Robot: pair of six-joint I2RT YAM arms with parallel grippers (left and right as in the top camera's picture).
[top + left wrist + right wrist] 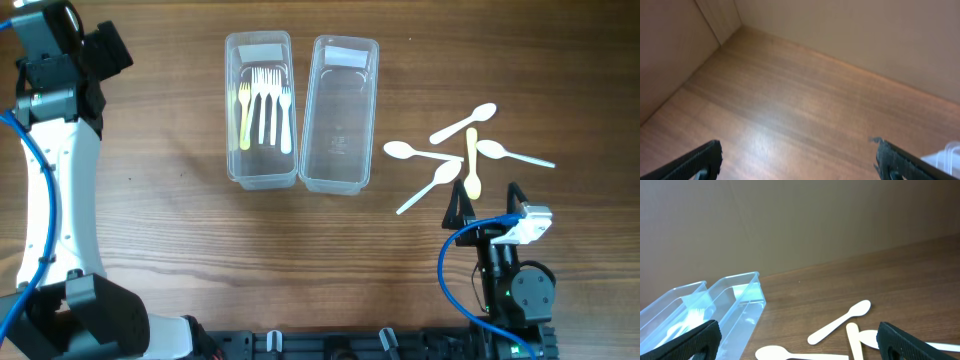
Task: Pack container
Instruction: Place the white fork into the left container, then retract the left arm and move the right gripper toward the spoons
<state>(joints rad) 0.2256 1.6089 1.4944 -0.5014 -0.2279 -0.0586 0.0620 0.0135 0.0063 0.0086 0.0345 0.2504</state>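
At the table's right side, five spoons (pixel 405 151) lie loose beside the empty container (pixel 340 186). Our right gripper (pixel 486 205) hovers spread open near them. We should pinch the yellow spoon (pixel 472 165) where no white ones cross it. Forks (pixel 270 100) occupy the neighbouring container (pixel 262 181), and the left gripper (pixel 797 155), also open, sits well apart.

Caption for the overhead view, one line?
Forks packed in one container; spoons loose on the table near the right gripper.
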